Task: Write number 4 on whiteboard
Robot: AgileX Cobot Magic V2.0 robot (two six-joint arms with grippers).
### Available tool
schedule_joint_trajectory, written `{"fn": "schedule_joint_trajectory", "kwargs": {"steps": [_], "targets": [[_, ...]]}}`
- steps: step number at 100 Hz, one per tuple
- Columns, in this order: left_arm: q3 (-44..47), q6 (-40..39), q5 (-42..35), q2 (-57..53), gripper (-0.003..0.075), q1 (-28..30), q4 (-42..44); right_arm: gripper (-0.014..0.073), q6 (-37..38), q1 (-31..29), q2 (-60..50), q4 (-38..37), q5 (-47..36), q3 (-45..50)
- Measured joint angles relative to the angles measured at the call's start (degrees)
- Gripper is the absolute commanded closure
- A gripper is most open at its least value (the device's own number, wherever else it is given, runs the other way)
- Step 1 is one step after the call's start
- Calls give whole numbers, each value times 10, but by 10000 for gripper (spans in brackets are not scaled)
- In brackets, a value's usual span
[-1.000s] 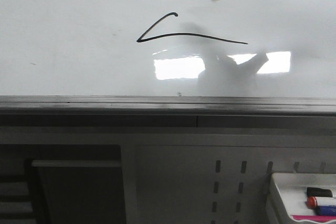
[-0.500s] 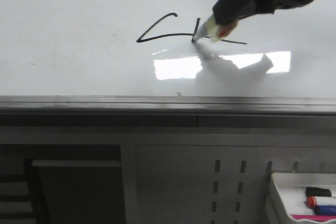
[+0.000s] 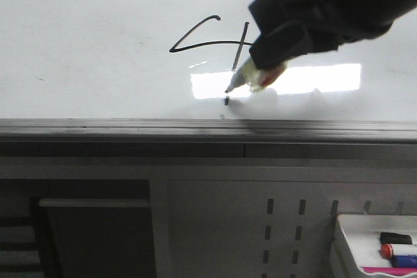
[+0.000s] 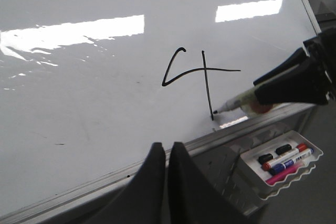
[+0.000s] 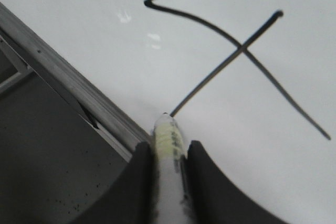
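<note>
Showing thin black marker lines, the number 4 sits mid-board on the glossy whiteboard: hooked slant, long horizontal, crossing vertical ending near the grey edge rail. Right gripper fingers clamp a marker, tip at the stroke's lower end. Left gripper fingers nearly together, empty. A white tray holds assorted markers.

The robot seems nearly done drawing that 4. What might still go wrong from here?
The marker tip sits at the foot of the downstroke, close to the whiteboard's grey edge rail. Dragging further might run it onto the rail. The right gripper could also smear the fresh number 4 if it lifts away at a slant. The shut left gripper hangs apart from the lines, so it looks harmless.
</note>
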Motion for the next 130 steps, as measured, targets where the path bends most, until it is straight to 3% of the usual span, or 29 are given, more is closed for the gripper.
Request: {"fn": "schedule_joint_trajectory", "kwargs": {"steps": [10, 15, 20, 36, 48, 64, 78, 90, 112, 130], "targets": [[-18, 24, 66, 19, 384, 1, 31, 663, 0, 32, -35, -16, 12, -9], [-31, 32, 95, 38, 306, 1, 47, 666, 0, 51, -49, -31, 28, -11], [-47, 44, 119, 61, 281, 1, 60, 666, 0, 71, -57, -49, 49, -11], [-114, 126, 201, 157, 290, 1, 87, 666, -9, 144, -61, -96, 118, -11], [-167, 186, 273, 232, 335, 1, 94, 666, -34, 192, -61, -104, 125, -11], [-225, 213, 335, 316, 335, -10, 109, 666, -43, 220, -61, -105, 124, -11], [-254, 215, 342, 362, 335, -65, 146, 666, -44, 223, -61, -103, 86, -11], [-259, 209, 303, 382, 335, -105, 164, 666, -44, 225, -62, -100, 69, -11], [-259, 197, 257, 389, 338, -116, 159, 666, -45, 235, -62, -99, 67, -11], [-259, 188, 267, 399, 477, -118, 158, 666, -46, 249, -63, -103, 71, -11]]}}
